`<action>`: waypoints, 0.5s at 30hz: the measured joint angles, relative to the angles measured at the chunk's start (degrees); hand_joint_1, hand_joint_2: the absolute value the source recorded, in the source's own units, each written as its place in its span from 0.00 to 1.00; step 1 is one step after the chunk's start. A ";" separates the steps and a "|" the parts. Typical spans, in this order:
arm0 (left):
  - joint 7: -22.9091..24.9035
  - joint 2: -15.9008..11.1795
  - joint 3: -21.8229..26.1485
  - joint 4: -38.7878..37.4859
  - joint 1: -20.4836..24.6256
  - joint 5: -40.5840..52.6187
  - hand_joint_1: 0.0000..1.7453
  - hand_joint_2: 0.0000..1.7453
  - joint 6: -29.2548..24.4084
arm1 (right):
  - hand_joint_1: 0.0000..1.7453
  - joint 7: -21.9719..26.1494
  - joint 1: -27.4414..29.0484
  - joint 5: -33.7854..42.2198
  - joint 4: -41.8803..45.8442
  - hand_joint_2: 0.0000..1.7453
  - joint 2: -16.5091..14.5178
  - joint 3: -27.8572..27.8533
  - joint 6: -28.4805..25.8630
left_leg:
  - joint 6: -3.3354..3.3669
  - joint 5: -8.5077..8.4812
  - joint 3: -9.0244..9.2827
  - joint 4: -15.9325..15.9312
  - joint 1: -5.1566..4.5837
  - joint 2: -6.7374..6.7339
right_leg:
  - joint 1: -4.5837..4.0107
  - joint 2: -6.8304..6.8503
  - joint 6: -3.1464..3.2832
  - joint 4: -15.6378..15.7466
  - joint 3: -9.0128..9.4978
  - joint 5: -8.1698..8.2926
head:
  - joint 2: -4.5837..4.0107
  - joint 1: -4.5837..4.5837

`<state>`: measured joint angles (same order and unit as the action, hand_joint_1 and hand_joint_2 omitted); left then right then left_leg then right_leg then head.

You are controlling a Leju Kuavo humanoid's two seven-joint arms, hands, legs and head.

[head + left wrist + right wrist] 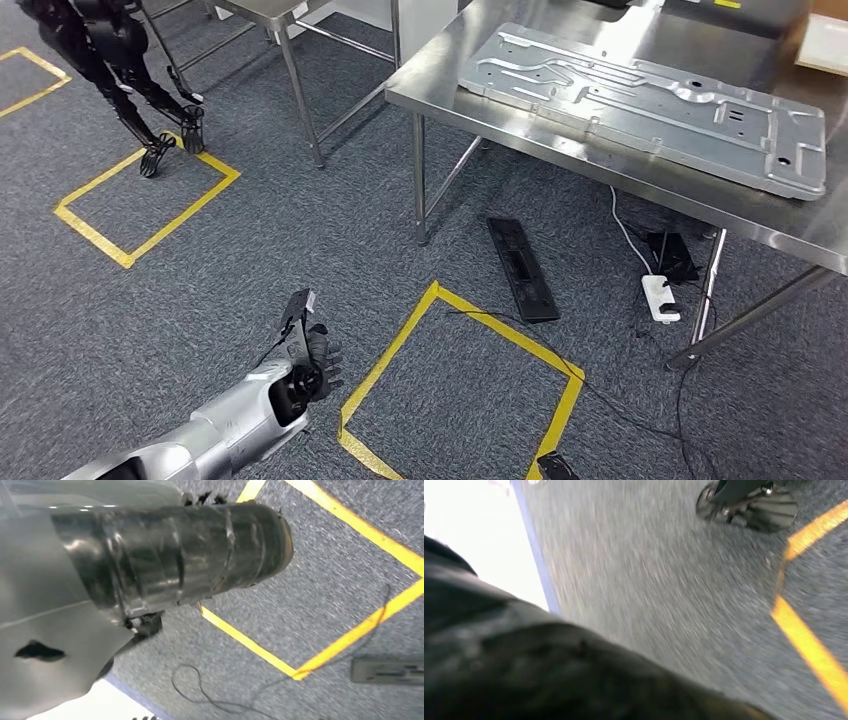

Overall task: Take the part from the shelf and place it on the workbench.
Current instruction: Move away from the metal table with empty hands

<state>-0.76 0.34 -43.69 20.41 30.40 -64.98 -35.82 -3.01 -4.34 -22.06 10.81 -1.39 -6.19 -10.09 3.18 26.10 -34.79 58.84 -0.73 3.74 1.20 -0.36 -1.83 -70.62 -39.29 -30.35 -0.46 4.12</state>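
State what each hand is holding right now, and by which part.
The left hand hangs over the carpet with nothing in its fingers. The metal panel lies on the steel table, untouched. Whether the right hand holds anything cannot be told.

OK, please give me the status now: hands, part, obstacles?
Left hand low over carpet, holding nothing. Metal part flat on steel workbench. Black bar and cables lie under the bench.

One metal part, two steel tables, three taped squares (yellow).

Open carpet around the workbench

Beneath its near edge lie a black bar, a white power strip and loose cables; its legs flank them.
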 joint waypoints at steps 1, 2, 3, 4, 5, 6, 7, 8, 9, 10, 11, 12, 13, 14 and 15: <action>-0.17 0.80 0.04 0.00 0.24 0.01 0.00 0.00 -0.55 | 0.00 0.86 -0.11 -0.02 0.01 0.00 0.00 0.95 -0.36 | -0.15 0.18 -0.22 0.43 0.02 0.71 | 0.10 -1.08 0.11 3.51 1.58 1.49 | 0.00 0.01; -0.22 1.52 0.09 0.00 0.66 0.01 0.00 0.00 -0.99 | 0.00 1.51 -0.20 0.49 0.01 0.00 -0.05 1.68 -0.71 | -0.33 0.35 -0.59 0.98 -0.01 1.37 | 0.21 -2.22 0.17 6.50 2.87 2.40 | 0.00 0.02; -0.19 2.15 0.13 -0.01 1.16 0.04 0.00 0.00 -1.27 | 0.00 1.88 -0.25 1.21 0.01 0.00 -0.12 2.07 -0.93 | -0.53 0.42 -1.01 1.40 -0.03 1.94 | 0.33 -3.09 0.28 8.25 3.64 2.67 | 0.00 0.06; -0.10 2.71 0.15 -0.01 1.66 0.09 0.00 0.00 -1.45 | 0.00 1.90 -0.26 1.80 0.00 0.00 -0.19 2.22 -0.92 | -0.75 0.39 -1.42 1.65 -0.06 2.51 | 0.37 -3.54 0.37 8.85 3.89 2.41 | 0.00 0.08; -0.01 3.20 0.15 -0.02 2.07 0.21 0.00 0.00 -1.54 | 0.00 1.85 -0.21 2.20 0.00 0.00 -0.26 2.23 -0.90 | -0.94 0.27 -1.73 1.74 -0.06 3.08 | 0.34 -3.22 0.48 9.03 3.99 2.42 | 0.00 0.08; 0.17 3.58 0.15 0.00 2.20 0.84 0.00 0.00 -1.53 | 0.00 1.78 -0.17 2.67 0.01 0.00 -0.37 2.23 -1.04 | -1.14 0.26 -1.96 1.76 -0.02 3.31 | 0.46 -2.59 0.74 9.13 4.12 2.53 | 0.00 0.08; 0.88 3.85 0.11 0.66 1.07 2.51 0.00 0.00 -1.59 | 0.00 1.66 -0.18 3.41 0.01 0.00 -0.40 2.23 -1.51 | -1.43 0.60 -2.15 2.14 -0.11 2.63 | 0.56 -2.09 0.99 9.30 4.30 2.57 | 0.00 0.06; 2.56 3.78 0.16 3.09 -1.60 6.06 0.00 0.00 -1.79 | 0.00 1.49 -0.23 4.70 0.02 0.00 -0.45 2.19 -2.40 | -1.78 1.42 -2.51 3.25 -0.16 1.39 | 0.72 -1.68 1.28 9.56 4.62 2.59 | 0.00 0.21; 5.58 3.36 0.23 7.49 -6.21 11.89 0.00 0.00 -2.16 | 0.00 1.16 -0.25 6.36 0.02 0.00 -0.50 2.08 -3.59 | -2.16 2.82 -3.19 5.41 -0.17 -0.20 | 0.90 -1.38 1.63 9.88 5.08 2.51 | 0.00 0.38; 9.85 2.80 0.34 13.58 -12.63 20.13 0.00 0.00 -2.73 | 0.00 0.69 -0.15 7.97 -0.01 0.00 -0.45 1.93 -4.72 | -2.56 4.60 -4.29 8.62 -0.10 -1.65 | 0.94 -1.26 1.84 10.10 5.64 2.29 | 0.00 0.64; 14.94 2.04 0.49 20.24 -19.16 29.82 0.00 0.00 -3.06 | 0.00 0.18 0.05 9.18 -0.04 0.00 -0.47 1.77 -5.60 | -2.88 6.32 -5.89 12.25 0.23 -2.35 | 0.91 -1.08 1.99 10.22 6.13 2.01 | 0.00 0.89; 19.36 1.03 0.62 25.85 -24.84 39.33 0.00 0.00 -3.47 | 0.00 -0.37 0.33 9.80 -0.09 0.00 -0.54 1.65 -6.16 | -3.11 7.44 -7.52 15.28 0.60 -2.67 | 0.84 -0.63 2.09 10.22 6.43 1.71 | 0.00 1.08; 22.35 0.24 0.85 30.19 -29.09 47.84 0.00 0.00 -3.77 | 0.00 -0.90 0.62 9.95 -0.16 0.00 -0.62 1.59 -6.41 | -3.30 7.54 -8.63 16.69 0.84 -2.81 | 0.78 0.12 2.03 10.14 6.60 1.39 | 0.00 1.33; 23.90 -0.56 1.27 33.66 -31.63 53.86 0.00 0.00 -3.88 | 0.00 -1.32 0.79 9.85 -0.23 0.00 -0.72 1.59 -6.56 | -3.42 6.63 -8.76 15.88 1.04 -3.04 | 0.71 1.20 1.96 10.05 6.70 1.10 | 0.00 1.50; 23.99 -1.33 1.82 36.58 -33.17 57.09 0.00 0.00 -4.18 | 0.00 -1.65 0.86 9.73 -0.29 0.00 -0.88 1.59 -6.63 | -3.47 4.95 -7.63 12.99 1.10 -3.57 | 0.72 2.41 1.86 10.02 6.86 0.82 | 0.00 1.65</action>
<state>23.23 -0.99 -41.87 56.99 -2.77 -7.89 -40.00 -4.66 -3.48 -12.33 10.52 -2.27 -4.60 -16.72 -0.30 31.05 -42.42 71.83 0.37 0.17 1.91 2.04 0.03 -60.60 -32.43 -29.53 -0.46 5.77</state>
